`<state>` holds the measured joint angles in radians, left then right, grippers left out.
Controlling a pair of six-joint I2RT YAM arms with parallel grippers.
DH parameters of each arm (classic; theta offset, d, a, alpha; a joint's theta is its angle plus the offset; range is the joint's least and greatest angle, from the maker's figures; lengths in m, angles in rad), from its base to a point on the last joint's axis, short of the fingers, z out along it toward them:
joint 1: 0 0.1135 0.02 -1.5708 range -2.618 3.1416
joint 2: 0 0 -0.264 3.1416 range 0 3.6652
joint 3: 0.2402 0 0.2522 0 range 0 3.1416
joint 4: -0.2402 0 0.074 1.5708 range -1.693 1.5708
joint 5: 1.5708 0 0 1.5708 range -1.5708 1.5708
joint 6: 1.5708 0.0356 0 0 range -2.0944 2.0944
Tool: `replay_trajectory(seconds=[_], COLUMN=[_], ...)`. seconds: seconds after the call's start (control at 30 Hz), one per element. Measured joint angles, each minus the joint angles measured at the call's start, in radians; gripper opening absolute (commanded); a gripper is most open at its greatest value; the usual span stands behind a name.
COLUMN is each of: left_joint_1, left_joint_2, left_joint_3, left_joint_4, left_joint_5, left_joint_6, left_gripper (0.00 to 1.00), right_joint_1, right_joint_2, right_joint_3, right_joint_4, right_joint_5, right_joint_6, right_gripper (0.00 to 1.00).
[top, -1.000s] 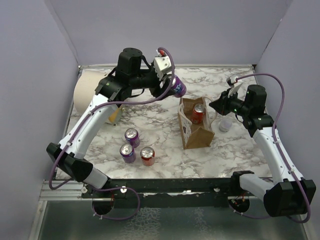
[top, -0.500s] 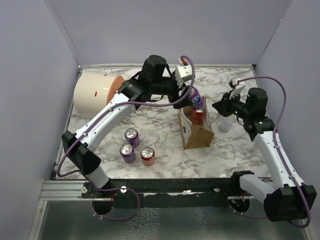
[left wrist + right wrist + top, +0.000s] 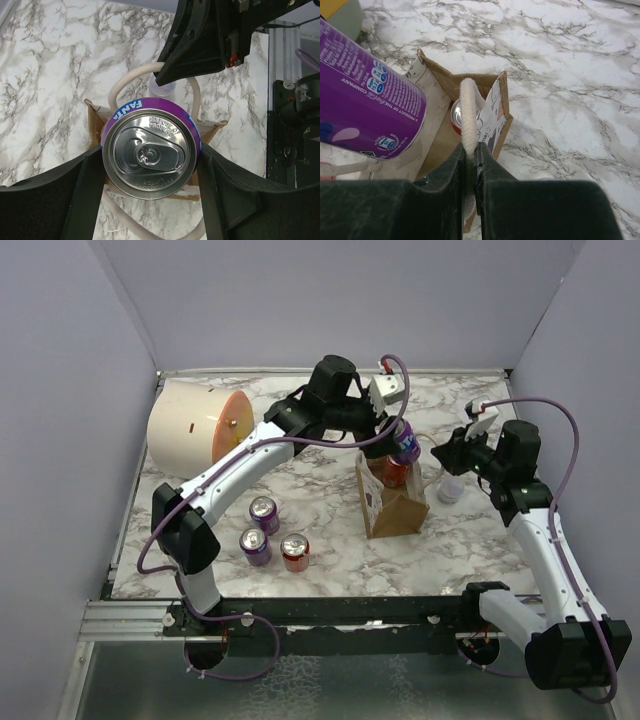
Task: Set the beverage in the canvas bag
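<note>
Top view: left arm reaches across the marble table (image 3: 300, 465), and the left gripper (image 3: 398, 436) holds the purple can (image 3: 150, 156) over the far end of the canvas bag (image 3: 395, 515). The right gripper (image 3: 469, 150) is at the bag's right side. This view best shows the surroundings: a cream cylinder (image 3: 190, 425) at far left, three loose cans (image 3: 270, 535) near the front, well apart from the bag, and a small clear container (image 3: 451, 489) just right of it. The left wrist view looks straight down on the can's lid, with one dark finger (image 3: 85, 195) clamped on each side of its wall. Brown bag rim (image 3: 92, 112) shows on both sides below, so the can is roughly centred across the mouth. The right wrist view shows what the others hide: its fingers are closed together, pinching the bag's white handle (image 3: 468, 107), which runs up from the rim. A red can (image 3: 459, 115) stands inside against that wall. Bare bag floor lies beside it, under the purple can's lower end. I cannot tell whether that end is above or below the rim. Writing: "FANTA" in white at the lid's edge, left wrist view, and small print beginning "A PRODUCT OF THE" on the can's side, right wrist view.
</note>
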<state>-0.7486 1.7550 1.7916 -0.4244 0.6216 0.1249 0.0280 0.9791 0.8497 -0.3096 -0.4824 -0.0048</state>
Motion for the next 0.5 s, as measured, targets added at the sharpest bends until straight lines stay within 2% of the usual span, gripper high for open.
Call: replay_trajectory(seconds=[0.5], left_joint_1=[-0.033], left_joint_2=[0.061], left_joint_3=[-0.099], left_joint_4=[0.011], left_joint_5=[-0.054], left_joint_6=[0.058], left_gripper=[0.0], right_joint_1=[-0.035], right_joint_2=[-0.025], right_joint_3=[-0.036], right_joint_4=[0.025], right_joint_5=[0.014], right_joint_6=[0.008], right_gripper=[0.01])
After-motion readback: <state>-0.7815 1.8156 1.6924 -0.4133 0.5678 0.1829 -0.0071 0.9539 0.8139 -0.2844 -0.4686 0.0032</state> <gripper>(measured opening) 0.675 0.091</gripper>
